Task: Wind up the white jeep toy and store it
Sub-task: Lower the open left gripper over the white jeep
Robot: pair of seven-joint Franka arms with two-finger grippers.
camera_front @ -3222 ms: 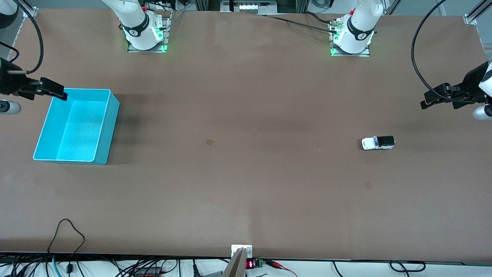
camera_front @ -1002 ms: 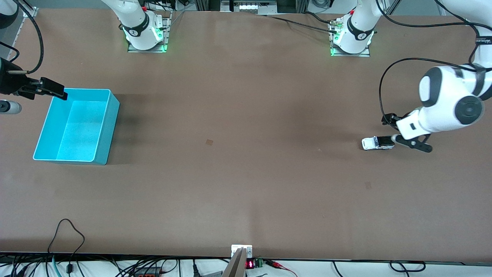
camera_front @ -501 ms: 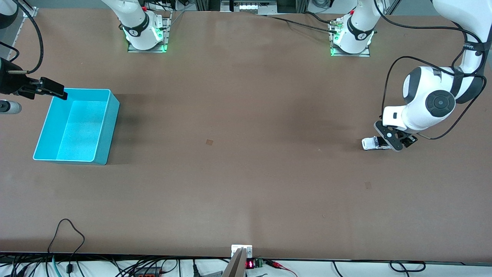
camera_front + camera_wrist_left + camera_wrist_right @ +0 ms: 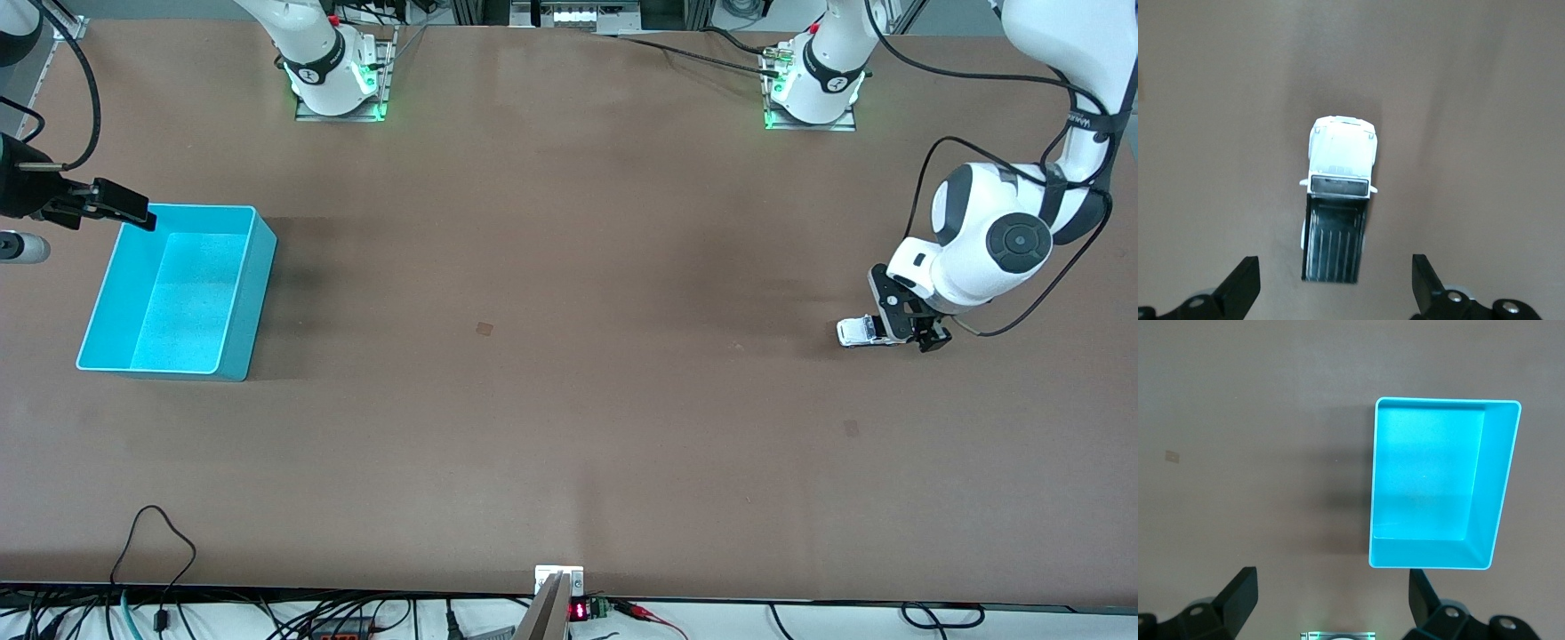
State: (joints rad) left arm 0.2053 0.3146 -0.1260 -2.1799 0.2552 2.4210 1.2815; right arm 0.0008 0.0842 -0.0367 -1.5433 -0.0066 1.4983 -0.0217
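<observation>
On bare brown table (image 4: 569,267), white jeep toy (image 4: 855,332) sits (both grippers' fingers spread).

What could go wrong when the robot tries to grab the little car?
The left gripper is open over the black rear of the white jeep toy, not its middle, so closing there might tip it or let it slip. The jeep has wheels, so a nudge from one finger might roll it away. The turquoise bin sits at the right arm's end of the table, a long carry.
</observation>
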